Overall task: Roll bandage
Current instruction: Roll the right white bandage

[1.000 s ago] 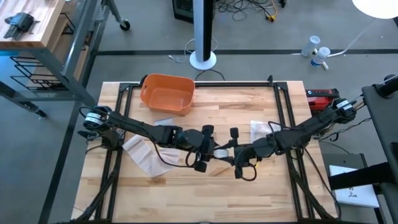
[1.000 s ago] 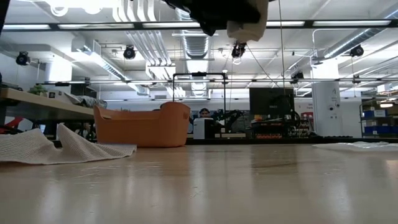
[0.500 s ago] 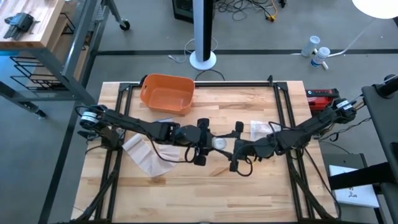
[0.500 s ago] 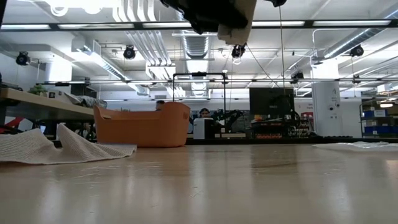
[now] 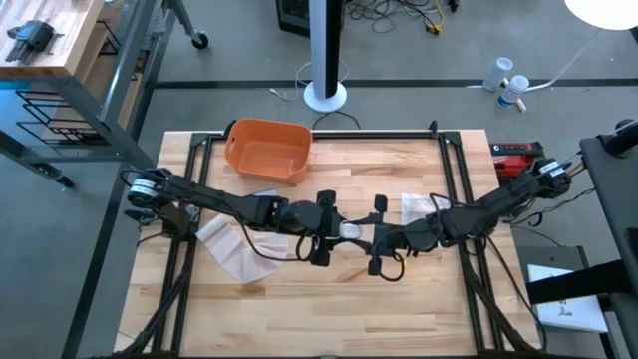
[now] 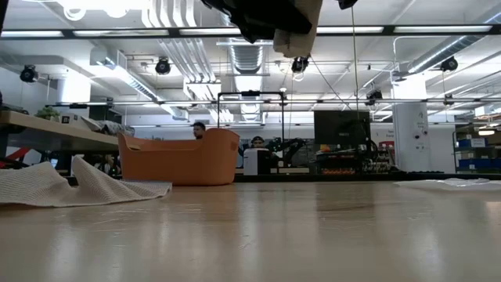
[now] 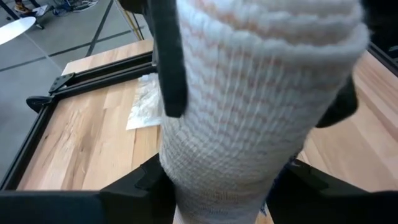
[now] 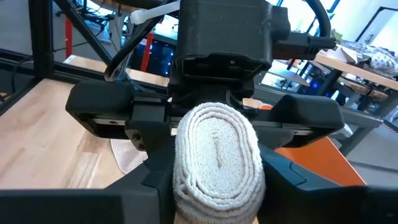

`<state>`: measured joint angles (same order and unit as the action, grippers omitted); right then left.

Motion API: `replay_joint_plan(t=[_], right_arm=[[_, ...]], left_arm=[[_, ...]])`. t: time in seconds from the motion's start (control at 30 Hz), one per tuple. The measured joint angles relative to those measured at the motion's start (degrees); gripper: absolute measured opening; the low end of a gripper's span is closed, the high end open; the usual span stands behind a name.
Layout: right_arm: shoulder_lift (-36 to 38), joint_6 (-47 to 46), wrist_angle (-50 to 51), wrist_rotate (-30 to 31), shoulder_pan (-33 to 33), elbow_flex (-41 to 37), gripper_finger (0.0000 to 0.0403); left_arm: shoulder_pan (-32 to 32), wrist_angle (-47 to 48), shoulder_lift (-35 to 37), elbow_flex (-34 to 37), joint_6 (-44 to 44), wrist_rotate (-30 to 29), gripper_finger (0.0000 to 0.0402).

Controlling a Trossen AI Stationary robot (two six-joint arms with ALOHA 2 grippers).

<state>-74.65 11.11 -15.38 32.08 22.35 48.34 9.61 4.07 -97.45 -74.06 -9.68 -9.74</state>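
Note:
A rolled white bandage (image 5: 349,231) hangs above the middle of the table between my two grippers. My left gripper (image 5: 327,230) comes at it from the table's left and my right gripper (image 5: 377,239) from the right; both are shut on it. The right wrist view shows the roll's oval spiral end (image 8: 216,155). The left wrist view shows its ribbed side (image 7: 249,112). In the low view the roll (image 6: 297,27) is high above the tabletop, at the picture's top. My left gripper pinches the roll's left end (image 7: 205,186) between its two fingers, level from the table's left, fingers lying along the roll. The roll is lifted clear of the table. My right gripper pinches the roll's right end (image 8: 186,186) between its two fingers, one on each flat side. It comes level from the table's right. One of its fingers (image 7: 168,56) lies along the roll's side. The roll stays level between the two grippers.
An orange basket (image 5: 267,150) stands at the far left. Loose white mesh bandage (image 5: 231,244) lies under the left arm, also seen in the low view (image 6: 70,184). A clear wrapper (image 5: 417,207) lies right of centre. Bare wood lies toward the near edge.
Both grippers have carried the roll a little toward the table's far edge, still shut on it. Over the last half second they have kept still.

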Motion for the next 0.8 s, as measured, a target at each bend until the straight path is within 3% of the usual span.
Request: replay_joint_plan(t=[0.37, 0.47, 0.57, 0.73, 0.8], right_arm=[[0.3, 0.37, 0.75, 1.61, -0.01, -0.08, 0.0129], [0.26, 0.36, 1.06, 1.77, -0.04, -0.2, 0.0126], [0.26, 0.03, 1.08, 1.77, -0.07, -0.2, 0.0127], [0.35, -2.66, 0.33, 1.14, -0.07, -0.24, 0.013], [0.81, -3.92, 0.24, -0.64, -0.09, -0.24, 0.0129]], left_arm=[[-0.03, -1.06, 1.76, -0.01, 1.11, 0.23, 0.0248], [-0.28, -2.14, 1.52, -0.07, 1.02, 0.35, 0.0247], [-0.37, -2.29, 1.34, -0.07, 1.18, 0.42, 0.0214], [-0.39, -1.35, 1.26, -0.15, -0.75, 0.46, 0.0112], [-0.36, -1.4, 1.33, -0.23, -1.93, 0.05, 0.0105]])
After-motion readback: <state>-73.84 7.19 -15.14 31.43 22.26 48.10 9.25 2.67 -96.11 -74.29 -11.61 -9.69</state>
